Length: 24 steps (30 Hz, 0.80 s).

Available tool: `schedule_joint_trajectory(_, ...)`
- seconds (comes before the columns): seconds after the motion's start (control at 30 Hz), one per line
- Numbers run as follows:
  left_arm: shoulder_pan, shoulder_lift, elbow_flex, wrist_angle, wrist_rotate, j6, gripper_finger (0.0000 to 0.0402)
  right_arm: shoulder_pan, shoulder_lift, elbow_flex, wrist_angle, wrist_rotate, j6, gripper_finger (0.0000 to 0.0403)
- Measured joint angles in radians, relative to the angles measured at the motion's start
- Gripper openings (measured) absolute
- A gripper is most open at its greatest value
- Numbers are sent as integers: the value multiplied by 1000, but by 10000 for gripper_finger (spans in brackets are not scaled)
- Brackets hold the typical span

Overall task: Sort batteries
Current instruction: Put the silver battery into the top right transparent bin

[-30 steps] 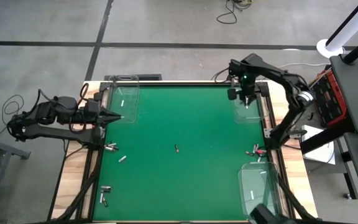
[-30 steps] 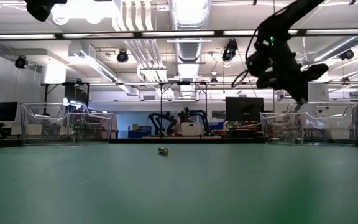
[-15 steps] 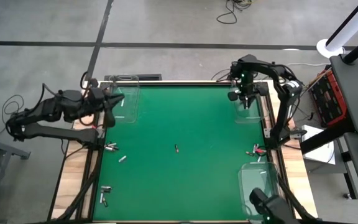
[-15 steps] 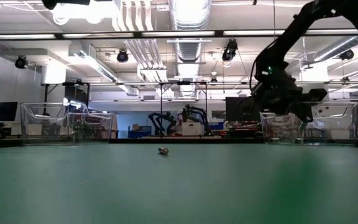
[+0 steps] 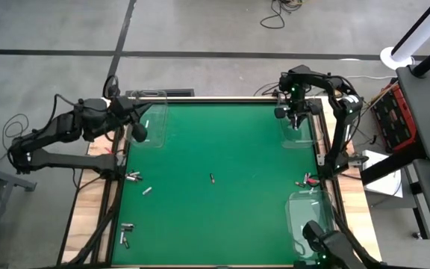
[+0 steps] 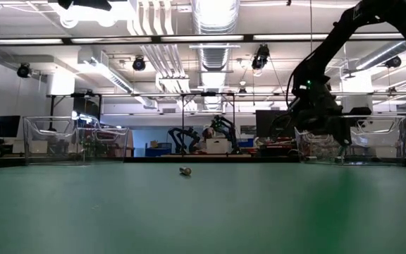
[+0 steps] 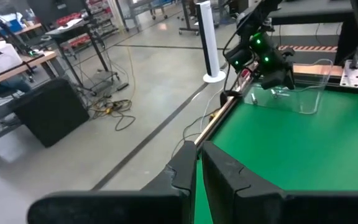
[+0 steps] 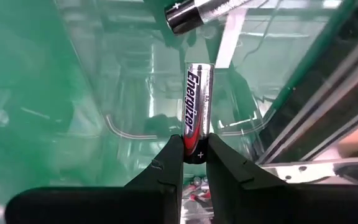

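Covering nearly the whole top of the bench (image 5: 222, 217) was a flat green mat, its matte felt-like face probably there to stop small round things rolling far. Clear, thin-walled plastic trays sat at its corners, one under the right arm at the far right (image 5: 302, 133), one at the far left (image 5: 149, 119) and one near right (image 5: 309, 217), presumably as sorting bins. The right jaws (image 8: 189, 149) hung down inside the far right tray, pinching a battery (image 8: 196, 102) by its plus end; it was a slim, glossy silver cylinder with a printed label, held upright so that, I judge, it could be dropped cleanly beside another shiny cell (image 8: 194, 12) already lying there. The left jaws (image 7: 197, 177) were pressed together with nothing between them, raised over the bench's far left edge. Loose batteries, tiny whitish or dark cylinders, lay scattered: one alone mid-mat (image 5: 211, 178), a few along the left side (image 5: 133, 177), some at the near left corner (image 5: 125, 233), and a small clump by the right edge (image 5: 304, 181).
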<state>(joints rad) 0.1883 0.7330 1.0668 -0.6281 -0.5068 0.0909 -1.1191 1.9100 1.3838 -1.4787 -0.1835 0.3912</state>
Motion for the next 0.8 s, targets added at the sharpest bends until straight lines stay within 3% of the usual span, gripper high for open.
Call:
schedule_joint_trajectory(0.53,0,-48,0,-1,1,2,9,-7,-7,-1,82,-7,124,45)
schedule_joint_trajectory(0.8,0,-89,0,-1,1,6,9,-7,-7,-1,87,-7,126,82)
